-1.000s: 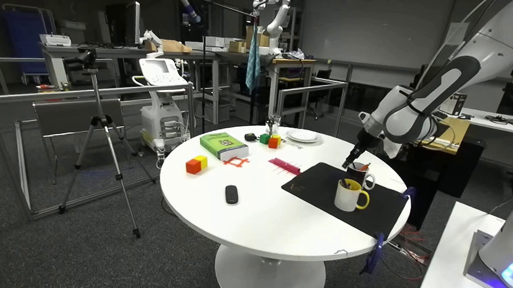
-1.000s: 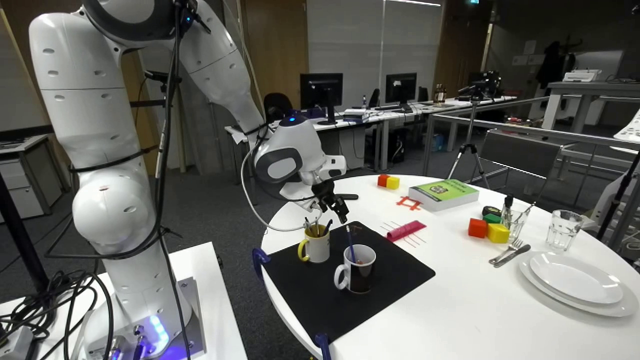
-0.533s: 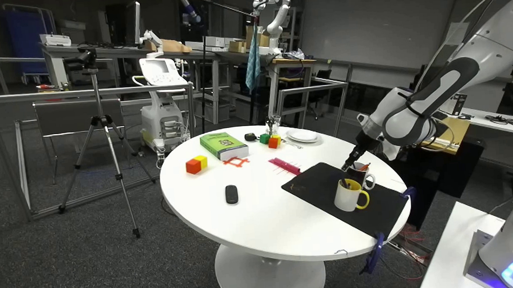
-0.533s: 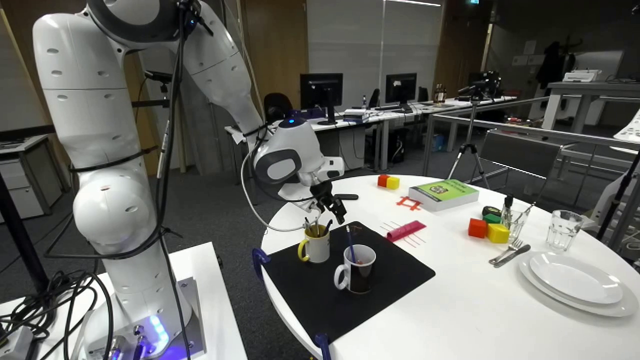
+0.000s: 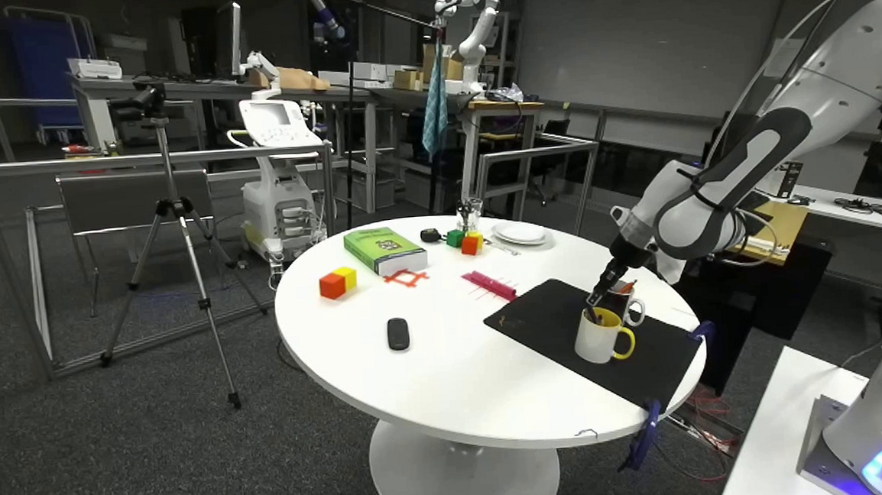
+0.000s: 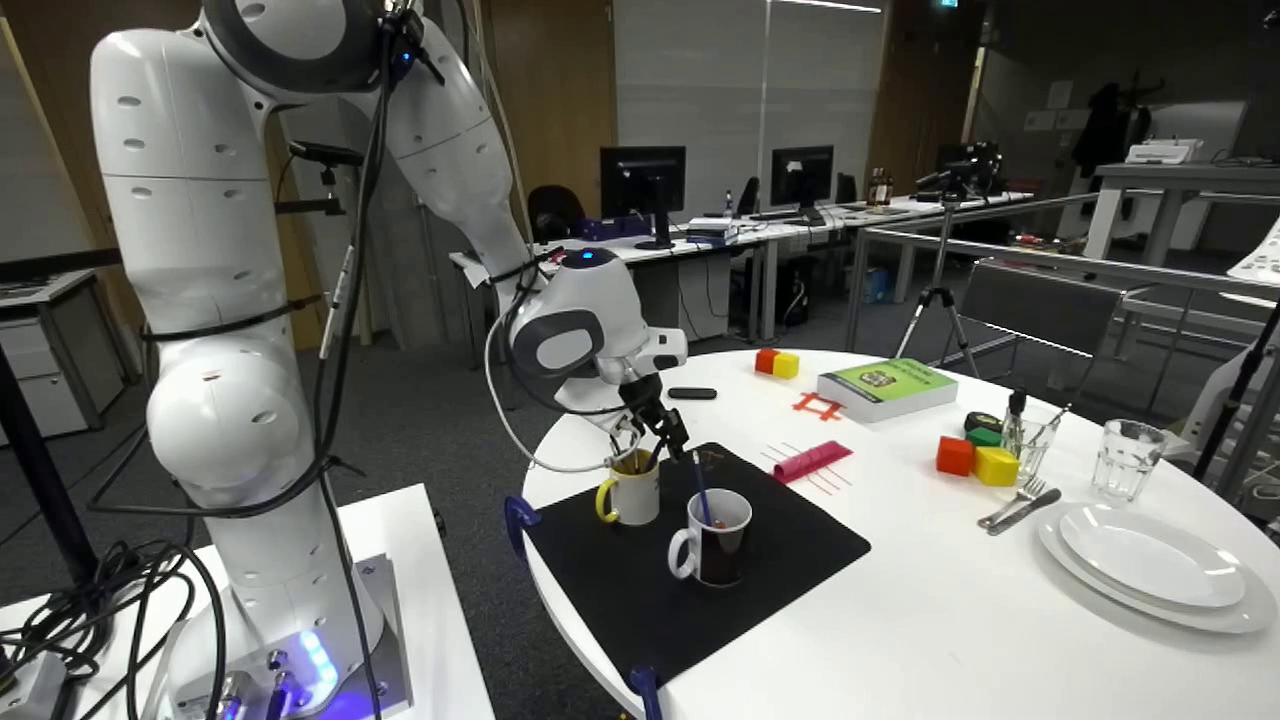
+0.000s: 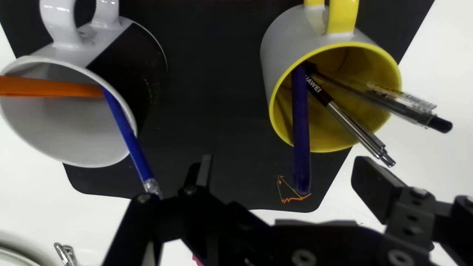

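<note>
two jaws, spread wide, on gripper (image 7: 283,168). hovers near mouth of yellow-rimmed mug (image 6: 636,502); dark-blue pen (image 7: 301,129) in that mug, end between the jaws in wrist view, can't tell if touching. white-and-black mug (image 6: 724,552) near, apart, blue pencil (image 7: 135,147) inside. both mugs upright on black mat (image 6: 645,595).

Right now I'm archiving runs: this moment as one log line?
gripper: open, empty | nearest: pens in yellow-rimmed mug | beside: black-white mug | beneath both: black mat
</note>
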### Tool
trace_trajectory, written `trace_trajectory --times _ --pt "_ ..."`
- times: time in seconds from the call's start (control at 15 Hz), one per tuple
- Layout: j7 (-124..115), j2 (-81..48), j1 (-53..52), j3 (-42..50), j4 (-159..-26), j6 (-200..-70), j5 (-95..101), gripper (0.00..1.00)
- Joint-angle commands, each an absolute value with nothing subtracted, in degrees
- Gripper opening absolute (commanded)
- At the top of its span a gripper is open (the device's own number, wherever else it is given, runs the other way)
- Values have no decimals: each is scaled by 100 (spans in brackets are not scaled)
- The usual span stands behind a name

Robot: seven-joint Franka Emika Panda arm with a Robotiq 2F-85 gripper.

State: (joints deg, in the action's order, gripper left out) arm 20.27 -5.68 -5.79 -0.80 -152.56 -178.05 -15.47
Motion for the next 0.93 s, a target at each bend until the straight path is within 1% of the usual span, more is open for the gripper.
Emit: trace_trajectory --times 0.0,0.47,0.53,0.6,0.67,0.73,0.8,0.87 --pt "1936 -794 -716 -12 -15108 -18068 -1388 100" --pt "1957 -1110 -929 234 -14902 -18308 -1230 100" --pt "1967 -1155 -955 273 -14880 -18354 -1228 97" --pt "1491 -1171 -697 124 -14889 -18382 -644 74" --pt "1442 -1195 -727 182 -14872 -18402 -490 73" --pt "1311 -1221 -719 216 -14852 -18407 -287 70" --pt "1190 -1250 -739 267 -14837 -18423 -119 64" --pt "1367 -1267 -960 431 -14820 -18416 -349 55"
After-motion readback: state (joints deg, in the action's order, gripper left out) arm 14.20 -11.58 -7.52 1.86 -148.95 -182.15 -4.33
